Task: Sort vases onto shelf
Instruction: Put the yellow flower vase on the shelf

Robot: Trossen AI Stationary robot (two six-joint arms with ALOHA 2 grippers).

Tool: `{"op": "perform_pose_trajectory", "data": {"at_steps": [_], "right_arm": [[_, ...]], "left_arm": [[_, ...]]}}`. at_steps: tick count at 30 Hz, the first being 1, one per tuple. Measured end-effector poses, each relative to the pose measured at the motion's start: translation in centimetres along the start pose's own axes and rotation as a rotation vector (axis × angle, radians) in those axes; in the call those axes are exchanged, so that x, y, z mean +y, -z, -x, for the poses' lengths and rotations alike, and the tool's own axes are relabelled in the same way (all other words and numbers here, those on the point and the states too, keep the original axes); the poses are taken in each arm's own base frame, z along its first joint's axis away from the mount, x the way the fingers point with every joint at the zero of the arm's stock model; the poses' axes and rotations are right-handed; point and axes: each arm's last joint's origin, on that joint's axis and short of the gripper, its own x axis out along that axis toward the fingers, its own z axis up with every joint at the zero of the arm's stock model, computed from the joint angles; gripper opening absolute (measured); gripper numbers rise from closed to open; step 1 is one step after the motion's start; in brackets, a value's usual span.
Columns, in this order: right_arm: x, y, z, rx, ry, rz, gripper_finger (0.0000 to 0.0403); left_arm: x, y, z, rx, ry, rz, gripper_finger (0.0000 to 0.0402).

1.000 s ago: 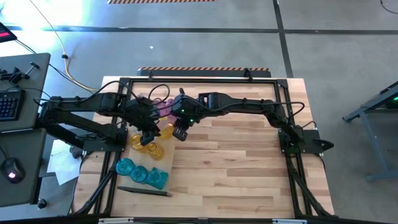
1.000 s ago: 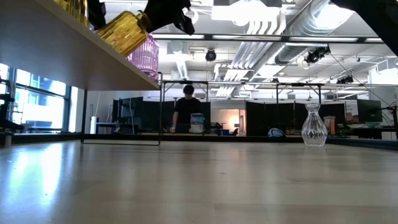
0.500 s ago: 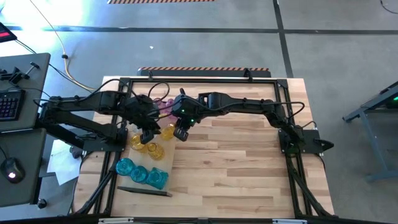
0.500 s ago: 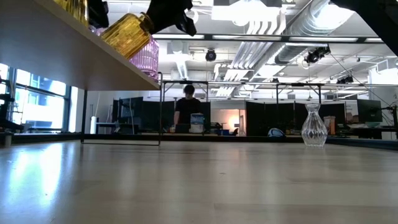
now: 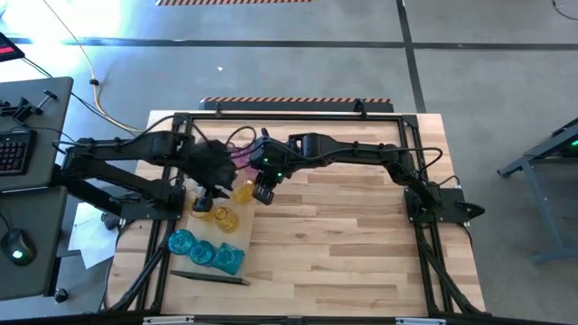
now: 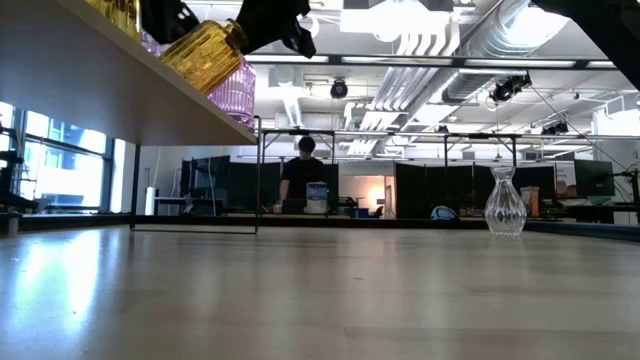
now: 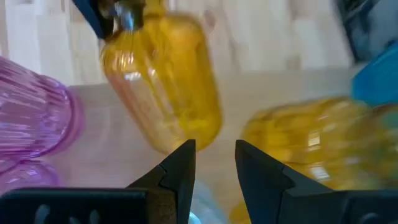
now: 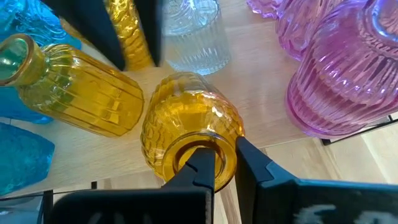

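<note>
My right gripper (image 8: 225, 163) is clenched on the rim of the tilted amber bottle (image 8: 189, 127) over the shelf (image 8: 261, 99), pink vases (image 8: 339, 74) beside it, while my left gripper (image 7: 213, 163) hangs released just short of that bottle.

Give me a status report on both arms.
Right gripper shut on ribbed amber glass vase, tilted above light-wood shelf. Left gripper open beside it. Pink vases close.

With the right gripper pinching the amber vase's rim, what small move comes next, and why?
Probably lower and straighten it onto the shelf beside the yellow vases. The right gripper holds the amber vase tilted by its rim, and the left gripper hovers open, holding nothing.
</note>
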Motion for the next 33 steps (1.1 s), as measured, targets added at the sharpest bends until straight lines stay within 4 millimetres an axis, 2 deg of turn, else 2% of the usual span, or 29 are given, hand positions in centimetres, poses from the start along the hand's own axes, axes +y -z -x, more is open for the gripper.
{"op": "perform_pose_trajectory", "data": {"at_steps": [5, 13, 26, 33], "right_arm": [[0.0, 0.0, 0.0, 0.005, 0.001, -0.005, 0.0007], [0.0, 0.0, 0.0, 0.0, -0.001, -0.005, 0.0007], [0.0, 0.1, 0.0, 0.012, 0.0, -0.001, 0.0007], [-0.1, 0.0, 0.0, 0.002, 0.009, 0.002, 0.0007]], "left_arm": [[0.5, -0.6, -1.5, 0.069, -0.023, -0.05, 0.0106], [0.6, -2.4, 0.7, -0.018, -0.095, -0.061, 0.0106], [0.9, -2.9, -1.2, 0.071, -0.023, -0.023, 0.0106], [0.9, -2.6, -1.3, 0.098, -0.013, 0.03, 0.0106]]}}
